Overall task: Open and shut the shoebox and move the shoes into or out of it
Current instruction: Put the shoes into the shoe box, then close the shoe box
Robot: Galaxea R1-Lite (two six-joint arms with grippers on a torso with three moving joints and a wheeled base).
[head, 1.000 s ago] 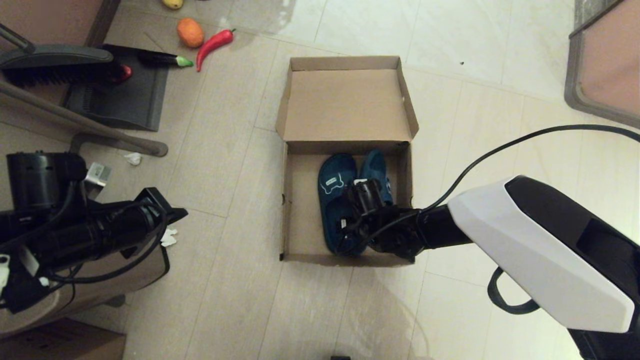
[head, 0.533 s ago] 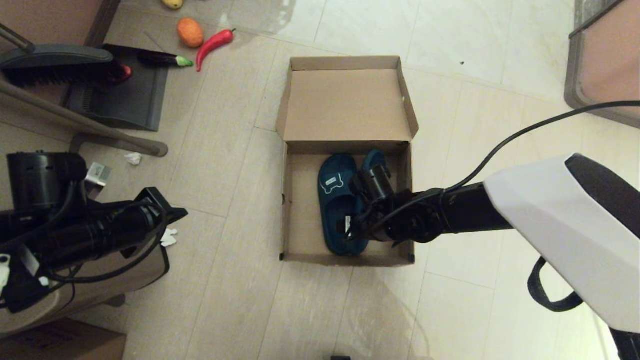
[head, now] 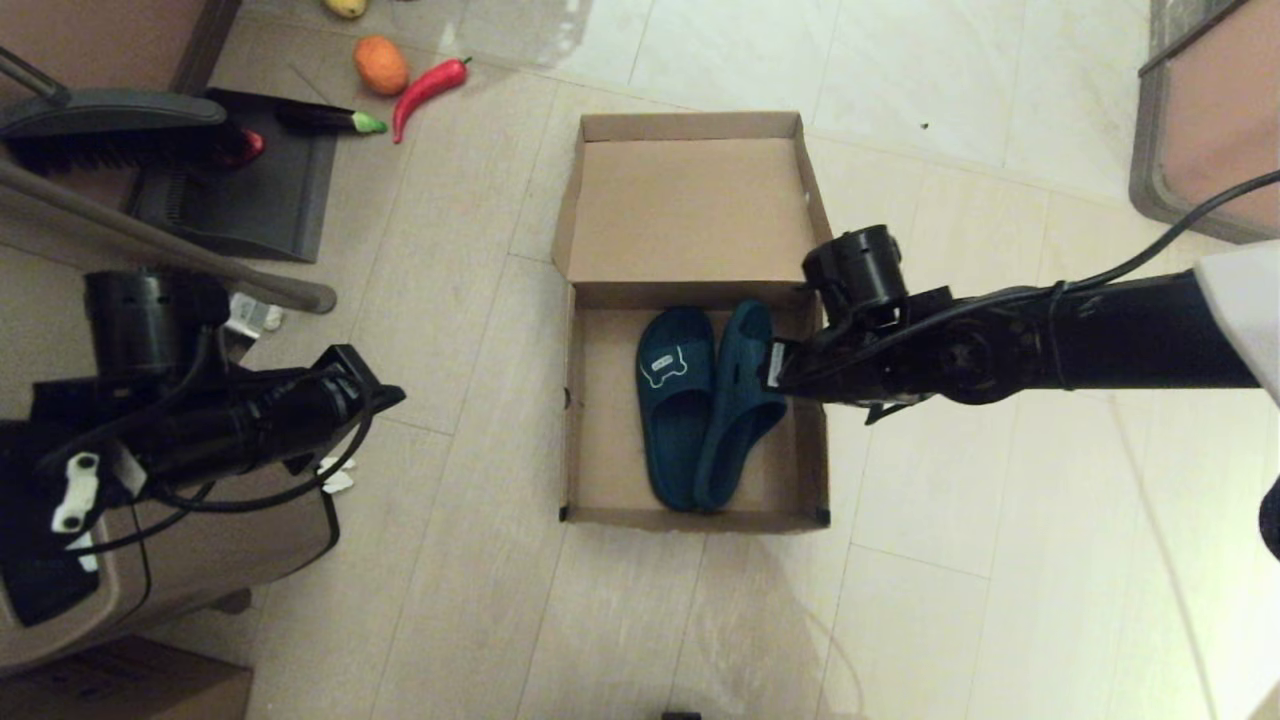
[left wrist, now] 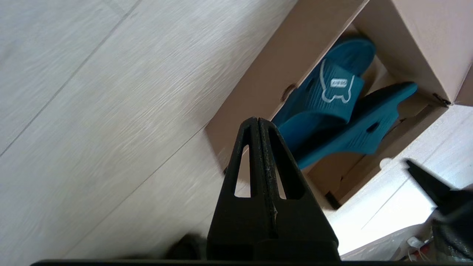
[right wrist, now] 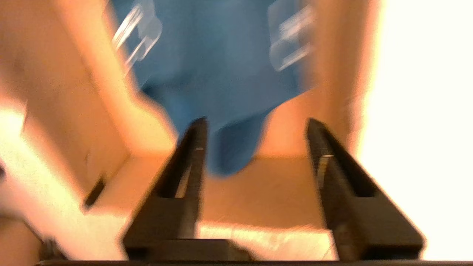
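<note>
Right gripper [right wrist: 255,136] spread wide, empty, above the shoes [head: 700,400]; left gripper [left wrist: 258,127] pressed together

Plain brown shoebox [head: 600,420]; dark navy-blue shoes [head: 700,400], a white-outlined emblem on one strap.

Black arms, black cables; white forearm shell [head: 1240,300]

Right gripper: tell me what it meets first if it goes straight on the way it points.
Probably the tilted dark blue slide slipper inside the open brown cardboard shoebox. The open right gripper points at it in the right wrist view, though depth is unclear.
</note>
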